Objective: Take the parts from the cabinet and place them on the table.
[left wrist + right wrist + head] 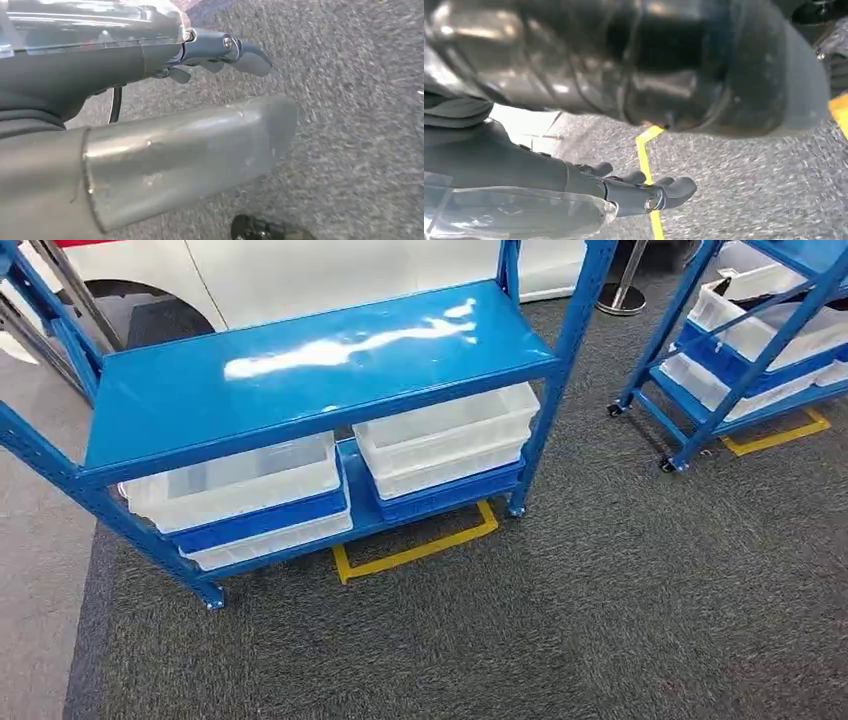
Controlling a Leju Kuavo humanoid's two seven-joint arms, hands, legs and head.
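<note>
**On the carpet before the blue rack, both hands empty**

Across the floor I saw dark grey carpet (560, 620), and on it stood the nearer blue rack (300, 370), its glossy top shelf bare and catching glare. Behind that rack ran the white body of a car (330, 270). Off to the right stood a second blue rack (745, 360) on small castors, loaded with white and blue bins.

On the nearer rack's lower shelf sat two stacks of bins side by side. The left stack (240, 495) was a clear white bin over a blue one over another white one; the right stack (445, 440) was white bins over a blue one. I could not make out any parts inside them from the head view.

Yellow tape (415, 550) marked the carpet at the nearer rack's front edge, and more yellow tape (775, 435) lay under the second rack.

My left hand (210, 52) hung over the carpet with its fingers loosely apart, holding nothing. My right hand (639, 190) hung the same way, its fingers (674, 187) slightly curled yet apart and empty, above a yellow tape line (644, 155).
</note>
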